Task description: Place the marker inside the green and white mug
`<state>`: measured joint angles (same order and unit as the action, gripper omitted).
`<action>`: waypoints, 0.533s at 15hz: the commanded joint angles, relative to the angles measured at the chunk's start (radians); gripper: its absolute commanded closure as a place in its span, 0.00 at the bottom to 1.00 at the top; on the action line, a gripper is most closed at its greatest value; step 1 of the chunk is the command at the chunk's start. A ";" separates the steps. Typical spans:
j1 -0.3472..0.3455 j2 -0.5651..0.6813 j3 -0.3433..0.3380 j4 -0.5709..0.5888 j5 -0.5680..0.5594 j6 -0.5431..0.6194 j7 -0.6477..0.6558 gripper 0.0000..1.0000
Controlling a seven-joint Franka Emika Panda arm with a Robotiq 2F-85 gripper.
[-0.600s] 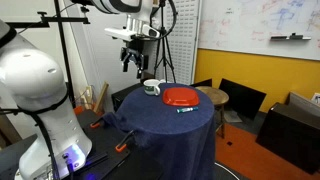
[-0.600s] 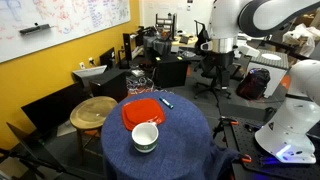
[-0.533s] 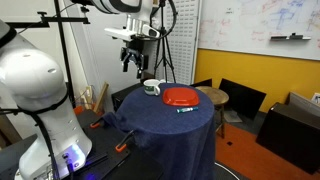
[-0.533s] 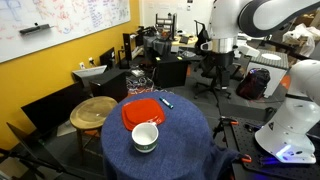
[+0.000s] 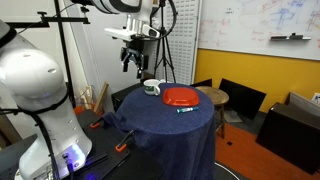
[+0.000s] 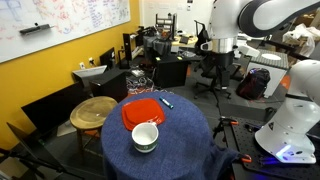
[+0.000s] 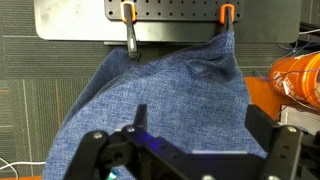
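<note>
The marker (image 5: 185,110) is a short teal and white stick lying on the blue cloth just in front of the red plate (image 5: 181,97). It also shows in an exterior view (image 6: 167,102). The green and white mug (image 5: 151,87) stands upright beside the plate, its opening up and empty (image 6: 146,137). My gripper (image 5: 131,63) hangs high above the table, on the mug's side and well apart from it. In the wrist view the gripper (image 7: 198,115) is open and empty over the blue cloth. The mug is out of the wrist view, but the marker's tip shows at the bottom.
The round table is draped in blue cloth (image 5: 160,125). A round wooden stool (image 6: 94,110) and black chairs stand close by. A white robot base (image 5: 40,100) and a black stand are beside the table. An orange object (image 7: 298,78) shows at the wrist view's edge.
</note>
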<state>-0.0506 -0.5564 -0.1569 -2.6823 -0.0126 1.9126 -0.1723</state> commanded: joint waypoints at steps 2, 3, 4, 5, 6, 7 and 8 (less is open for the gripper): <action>-0.021 0.015 0.025 -0.002 0.001 0.094 0.047 0.00; -0.024 0.024 0.025 0.001 0.005 0.131 0.060 0.00; -0.027 0.033 0.027 0.004 0.008 0.170 0.077 0.00; -0.031 0.043 0.029 0.004 0.010 0.214 0.100 0.00; -0.035 0.054 0.030 0.005 0.010 0.259 0.120 0.00; -0.042 0.069 0.034 0.006 0.010 0.313 0.151 0.00; -0.050 0.083 0.037 0.007 0.010 0.360 0.181 0.00</action>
<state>-0.0671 -0.5210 -0.1465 -2.6840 -0.0113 2.1621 -0.0670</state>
